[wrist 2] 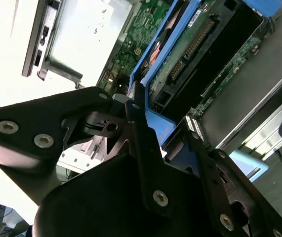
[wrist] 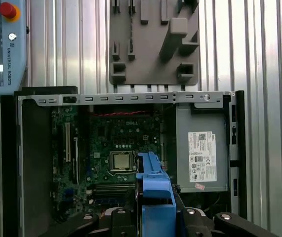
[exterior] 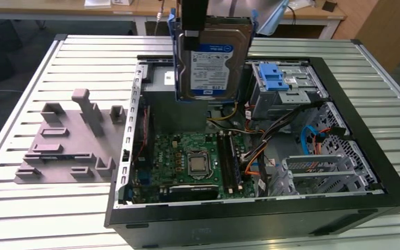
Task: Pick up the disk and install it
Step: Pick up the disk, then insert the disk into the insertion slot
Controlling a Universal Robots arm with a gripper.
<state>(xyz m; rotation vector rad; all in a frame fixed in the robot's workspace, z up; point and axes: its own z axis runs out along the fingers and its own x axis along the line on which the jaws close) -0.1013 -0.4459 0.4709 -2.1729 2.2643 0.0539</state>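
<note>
The disk, a silver-grey hard drive with a white-and-blue label in a blue carrier, hangs upright above the rear of the open computer case. My gripper is shut on its upper edge, coming down from the top of the exterior view. In the second wrist view the black fingers clamp the blue carrier, with the disk's circuit-board underside beyond them. The first wrist view looks down past the carrier onto the motherboard.
The silver drive cage with a blue latch stands in the case to the exterior view's right of the disk. The grey power supply box is below. A grey fixture plate lies on the slatted table. Cables cross the case.
</note>
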